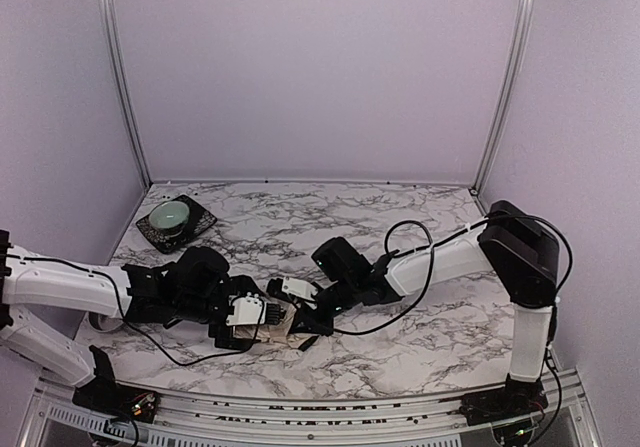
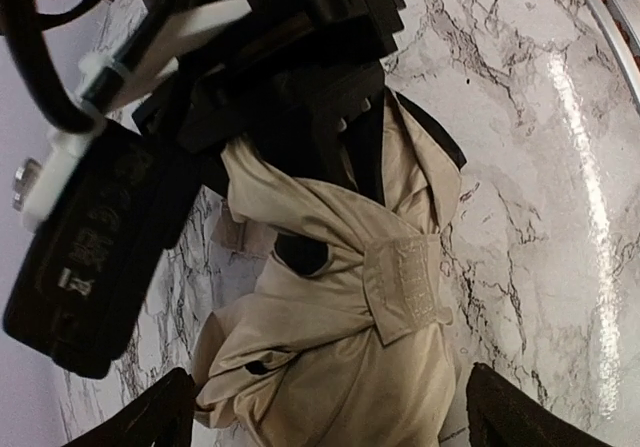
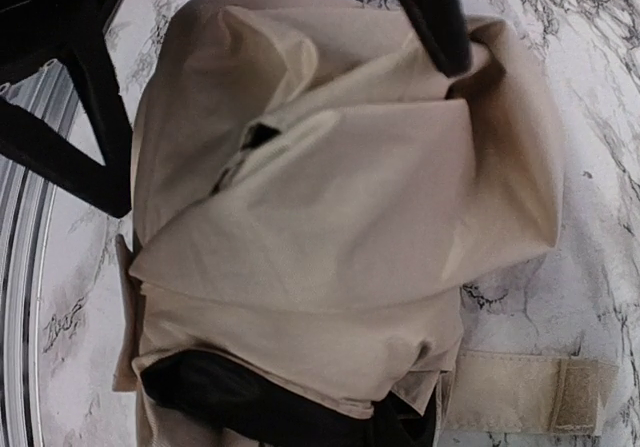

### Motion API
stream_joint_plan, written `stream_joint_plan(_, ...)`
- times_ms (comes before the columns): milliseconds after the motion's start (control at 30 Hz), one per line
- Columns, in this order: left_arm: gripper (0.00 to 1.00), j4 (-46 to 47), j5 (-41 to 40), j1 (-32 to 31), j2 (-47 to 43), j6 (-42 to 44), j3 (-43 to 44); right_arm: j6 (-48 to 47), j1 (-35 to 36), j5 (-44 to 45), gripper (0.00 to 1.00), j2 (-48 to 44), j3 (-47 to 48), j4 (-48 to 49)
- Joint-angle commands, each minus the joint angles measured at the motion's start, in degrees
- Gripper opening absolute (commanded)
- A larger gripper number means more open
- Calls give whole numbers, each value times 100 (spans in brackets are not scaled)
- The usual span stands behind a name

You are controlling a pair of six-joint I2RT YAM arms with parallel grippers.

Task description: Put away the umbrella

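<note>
Umbrella lies collapsed on the marble table, near the front edge and between the two arms. It is a loose cream-beige bundle, not rolled tight. Its Velcro strap is draped across the folds, and from the right wrist I see the strap's free end lying flat on the marble beside the fabric. Left gripper is spread wide with one finger on either side of the bundle; it grips nothing that I can see. Right gripper reaches in from the opposite side. Through the left wrist camera I see its black body pressed onto the far end of the bundle, jaws nearly together and pinching the fabric, fingertips buried in the folds. Shaft is not visible from any camera, but the black handle sticks out of the fabric beside the right gripper. A pale green bowl sits on a dark saucer at the back left corner, well apart from all this.
</note>
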Motion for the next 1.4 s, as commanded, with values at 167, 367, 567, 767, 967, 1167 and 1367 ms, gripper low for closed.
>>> stream_joint_plan(167,91,-270,966,606,1127,638,256,43,-83,180,0,502,-451,-1401)
stream_joint_plan(367,62,-424,912,496,1531,698,431,368,-90,308,0,431,-392,-1149)
stream_joint_plan(567,10,-423,674,341,1660,732,434,665,-91,841,7,61,-465,-943)
stream_joint_plan(767,0,-423,594,281,1736,763,440,770,29,1076,43,-607,-541,-1083)
stream_joint_plan(967,0,-447,292,80,1987,790,516,644,330,1057,57,-1602,-760,-1424)
stream_joint_plan(1167,0,-187,-494,-435,2301,1360,64,799,131,-98,58,-3045,-880,-1693)
stream_joint_plan(1367,0,-331,-566,-587,2135,1524,11,2655,-1285,234,63,-3578,-1108,-1162)
